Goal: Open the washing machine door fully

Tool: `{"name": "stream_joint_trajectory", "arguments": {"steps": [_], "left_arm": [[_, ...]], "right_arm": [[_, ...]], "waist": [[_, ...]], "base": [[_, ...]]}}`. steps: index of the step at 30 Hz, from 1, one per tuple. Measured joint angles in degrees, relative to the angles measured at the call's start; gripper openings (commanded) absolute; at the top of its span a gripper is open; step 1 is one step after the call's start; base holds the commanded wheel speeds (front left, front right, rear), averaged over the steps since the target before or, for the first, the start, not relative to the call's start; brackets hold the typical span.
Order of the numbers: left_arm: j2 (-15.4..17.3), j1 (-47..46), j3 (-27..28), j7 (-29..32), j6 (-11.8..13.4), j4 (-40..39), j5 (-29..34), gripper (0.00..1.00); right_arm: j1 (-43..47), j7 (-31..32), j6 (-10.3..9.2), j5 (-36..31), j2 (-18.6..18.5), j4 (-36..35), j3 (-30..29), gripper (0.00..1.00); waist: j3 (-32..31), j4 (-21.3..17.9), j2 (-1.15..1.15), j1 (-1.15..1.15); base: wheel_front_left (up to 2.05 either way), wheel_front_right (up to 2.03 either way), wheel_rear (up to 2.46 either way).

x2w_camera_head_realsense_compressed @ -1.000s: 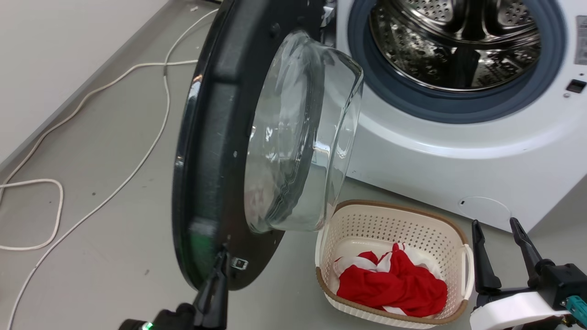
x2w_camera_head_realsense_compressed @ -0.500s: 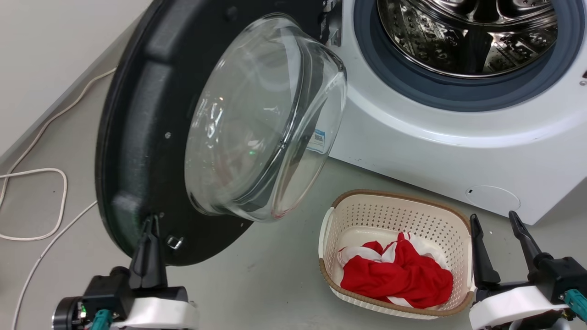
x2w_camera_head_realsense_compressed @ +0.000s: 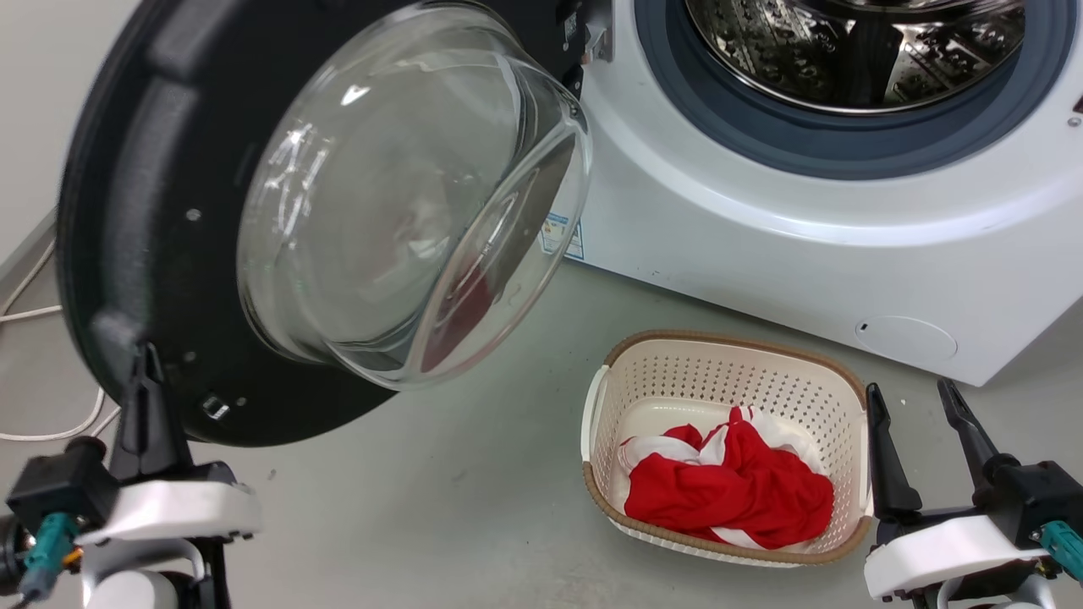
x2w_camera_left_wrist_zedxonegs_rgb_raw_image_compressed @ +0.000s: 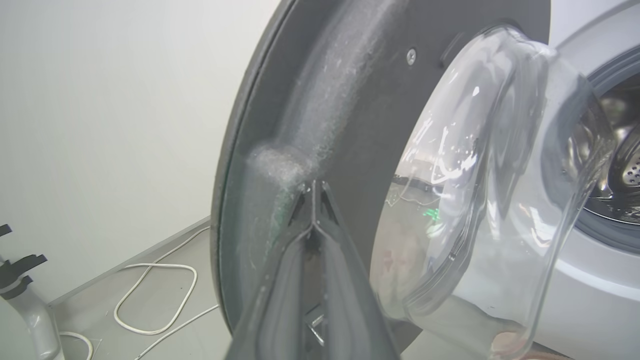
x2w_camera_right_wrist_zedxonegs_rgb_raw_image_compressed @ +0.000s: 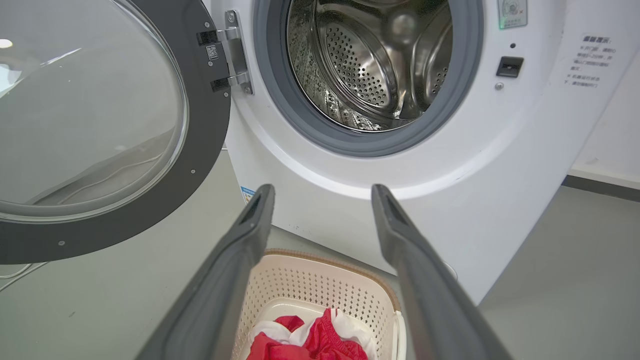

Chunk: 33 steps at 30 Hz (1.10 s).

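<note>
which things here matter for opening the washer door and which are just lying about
For the job:
- round glossy black washing machine door with clear glass bowl
- white front-loading washing machine
- left end effector, shut, at the door's inner face

Lying about:
- cream perforated laundry basket
- red and white cloth in it
- loose white cable

Head cam: high, angled down and forward; washing machine door (x2w_camera_head_realsense_compressed: 152, 211) upper left, laundry basket (x2w_camera_head_realsense_compressed: 728, 381) lower right. Left wrist cam: very close to the door's inner face, looking along it. Right wrist cam: farther back, facing the washing machine (x2w_camera_right_wrist_zedxonegs_rgb_raw_image_compressed: 350, 172) front. All three share door and drum mouth (x2w_camera_head_realsense_compressed: 854, 51).
</note>
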Motion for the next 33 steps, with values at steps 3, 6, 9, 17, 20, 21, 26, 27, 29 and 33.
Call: {"name": "stream_joint_trajectory", "arguments": {"steps": [3,6,9,17,20,21,26,27,29,33], "left_arm": [[1.1,-3.2,1.8,-0.2,-1.1,3.5,-0.8,0.00],[2.4,-5.6,2.8,-0.2,-1.6,6.7,-1.1,0.00],[3.4,-8.0,3.9,-0.2,-2.3,10.4,-1.8,0.00],[8.0,-14.1,7.4,-0.2,-5.1,21.2,-4.1,0.00],[9.1,-15.8,7.9,-0.2,-5.7,23.8,-4.1,0.00],[9.3,-16.3,8.0,-0.2,-5.7,24.6,-4.1,0.00],[9.7,-17.3,8.4,-0.2,-6.1,26.3,-3.1,0.00],[9.6,-17.2,8.7,-0.2,-6.1,26.1,-3.0,0.00],[9.4,-16.4,9.2,-0.2,-5.9,24.2,-1.7,0.00],[7.1,-11.0,9.9,-0.2,-5.2,18.4,0.6,0.00]], "right_arm": [[-0.6,0.1,0.00,-0.1,0.0,-0.3,0.3,1.00],[-1.4,0.5,0.00,-0.4,0.0,-0.5,0.6,1.00],[-1.5,0.5,0.00,-0.5,0.0,-0.6,0.6,1.00],[-2.3,0.5,0.00,-0.5,0.0,-0.5,0.7,1.00],[-2.5,0.5,0.00,-0.5,0.0,-0.4,0.6,1.00],[-2.5,0.5,0.00,-0.5,0.0,-0.3,0.6,1.00],[-2.6,0.0,0.00,-0.3,0.0,0.4,0.7,1.00],[-2.6,-0.1,0.00,0.0,0.0,0.6,0.7,1.00],[-2.6,-0.6,0.00,0.5,0.0,1.0,0.8,1.00],[-2.6,-1.4,0.00,1.7,0.0,2.2,0.8,1.00]], "waist": [[1.1,-0.5,0.00,0.00],[1.8,-1.0,0.00,0.00],[2.5,-1.6,0.00,0.00],[3.6,-3.2,0.00,0.00],[3.7,-3.6,0.00,0.00],[3.6,-3.7,0.00,0.00],[2.9,-4.2,0.00,0.00],[2.7,-4.4,0.00,0.00],[2.0,-4.8,0.00,0.00],[0.4,-5.8,0.00,0.00]], "base": [[0.00,0.00,0.00],[0.00,0.00,0.00],[0.00,0.00,0.00],[0.00,0.00,0.00],[0.00,0.00,0.00],[0.00,0.00,0.00],[0.00,0.00,0.00],[0.00,0.00,0.00],[0.00,0.00,0.00],[0.00,0.00,0.00]]}}
